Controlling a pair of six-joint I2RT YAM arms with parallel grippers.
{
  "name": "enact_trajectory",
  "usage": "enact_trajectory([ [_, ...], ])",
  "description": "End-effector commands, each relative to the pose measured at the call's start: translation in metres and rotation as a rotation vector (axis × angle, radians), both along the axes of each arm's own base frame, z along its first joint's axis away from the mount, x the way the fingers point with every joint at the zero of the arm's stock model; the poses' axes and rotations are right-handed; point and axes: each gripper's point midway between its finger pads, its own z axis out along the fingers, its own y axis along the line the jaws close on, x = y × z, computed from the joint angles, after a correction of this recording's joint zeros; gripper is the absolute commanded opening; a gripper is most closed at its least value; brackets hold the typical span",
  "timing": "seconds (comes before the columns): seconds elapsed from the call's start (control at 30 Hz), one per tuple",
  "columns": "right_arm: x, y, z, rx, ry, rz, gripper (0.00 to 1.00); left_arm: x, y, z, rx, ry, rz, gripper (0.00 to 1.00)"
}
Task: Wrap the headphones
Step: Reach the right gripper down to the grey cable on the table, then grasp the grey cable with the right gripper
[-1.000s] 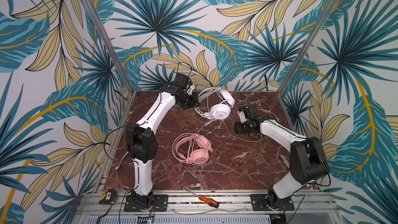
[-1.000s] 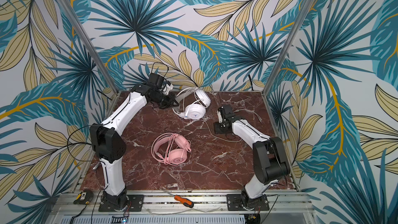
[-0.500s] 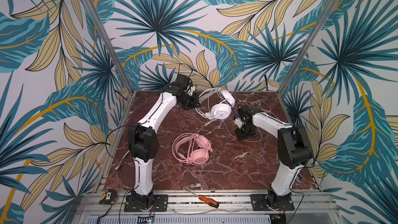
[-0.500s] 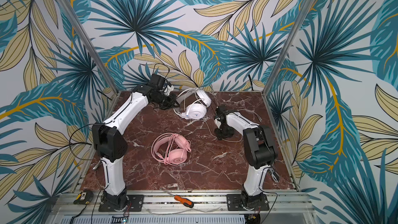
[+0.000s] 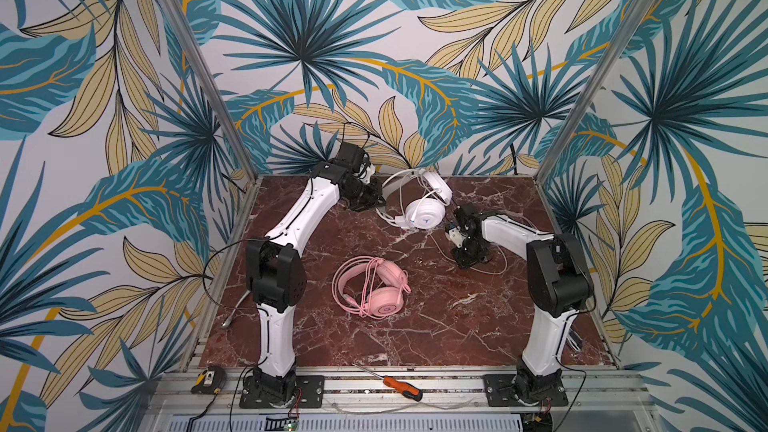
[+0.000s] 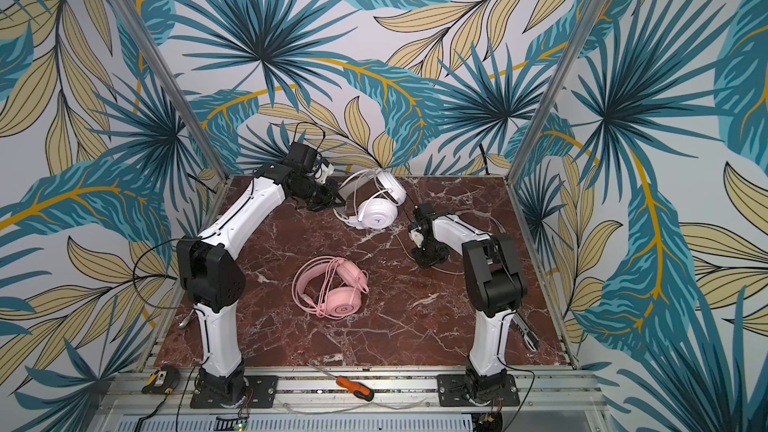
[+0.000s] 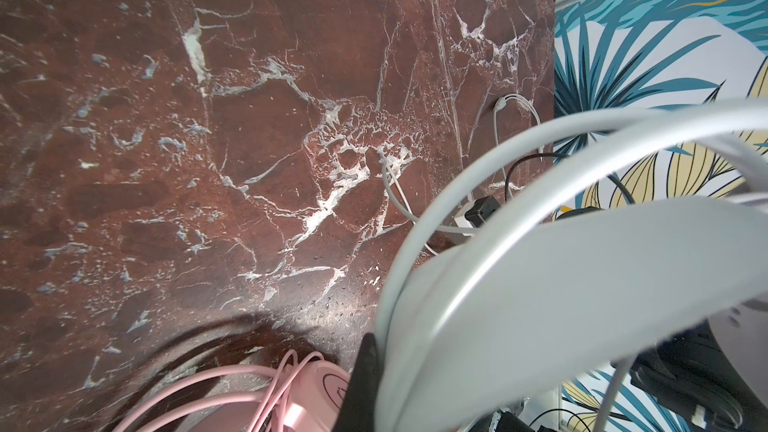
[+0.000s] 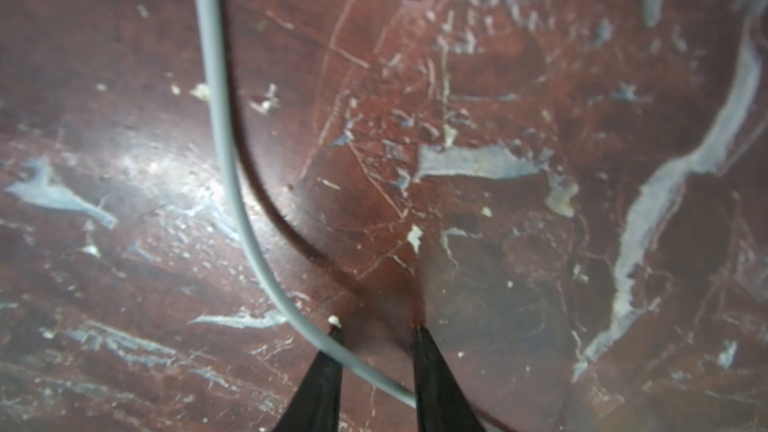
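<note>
While its jaws stand apart, right hand (image 8: 376, 328) straddles the white cable (image 8: 225, 147).

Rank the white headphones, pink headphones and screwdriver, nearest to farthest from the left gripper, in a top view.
From the left gripper:
1. white headphones: at its fingertips, far back.
2. pink headphones: centre, well in front of it.
3. screwdriver: at the front edge.

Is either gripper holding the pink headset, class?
No, the pink headset lies alone, well apart from the left gripper and the right gripper.
</note>
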Motion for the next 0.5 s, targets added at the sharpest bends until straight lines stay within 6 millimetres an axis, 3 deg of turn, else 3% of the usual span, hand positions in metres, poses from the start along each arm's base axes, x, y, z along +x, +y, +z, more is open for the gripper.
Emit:
enact_trajectory([
  [0.0,-0.015,0.004,-0.017,0.005,0.053,0.016,0.25,0.008,-0.002,0.024,-0.063,-0.058,-0.001,0.0],
  [0.23,-0.03,0.008,-0.015,0.043,0.021,0.054,0.0,0.016,0.004,0.018,-0.081,-0.042,0.051,0.0],
  [0.47,-0.045,0.029,0.007,0.185,-0.068,0.145,0.0,0.035,0.025,0.015,-0.086,-0.034,0.182,0.0],
])
